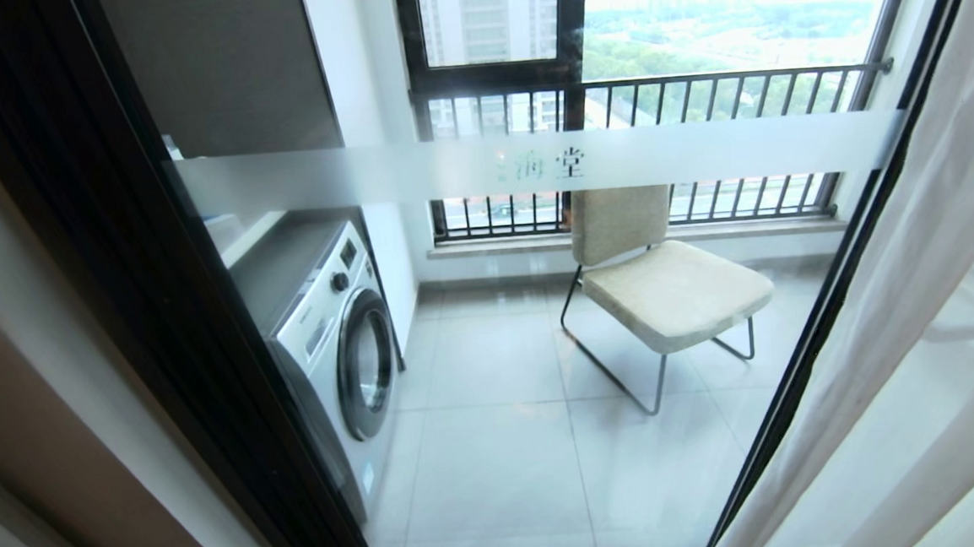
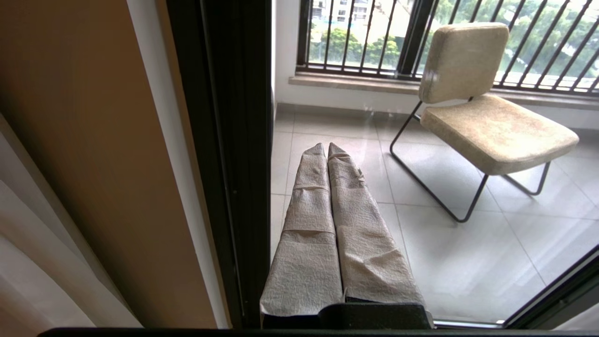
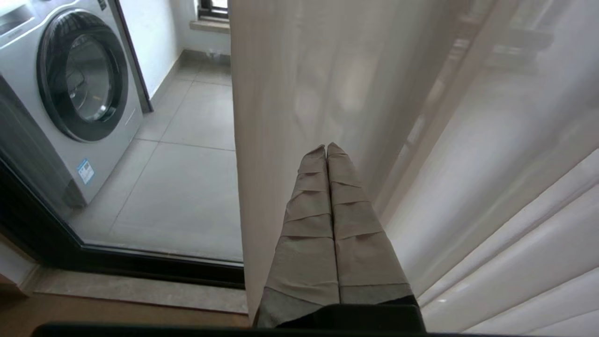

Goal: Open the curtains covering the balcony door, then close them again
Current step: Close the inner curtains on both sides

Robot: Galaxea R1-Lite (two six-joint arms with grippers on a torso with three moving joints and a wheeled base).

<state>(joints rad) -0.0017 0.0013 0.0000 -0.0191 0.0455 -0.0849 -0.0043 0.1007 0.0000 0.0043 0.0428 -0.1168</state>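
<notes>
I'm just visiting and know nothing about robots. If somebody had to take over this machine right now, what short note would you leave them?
Left gripper: shut, empty, pointing through the balcony door glass toward the chair.
Right gripper: shut, holding nothing, its tips in front of the sheer white curtain.
Curtains: the sheer panel hangs gathered at the right of the door; more pale cloth shows at the far left. The glass between them is uncovered, showing the washing machine and the chair.
Done: the curtains look open.
Left: draw them closed again across the door.
</notes>
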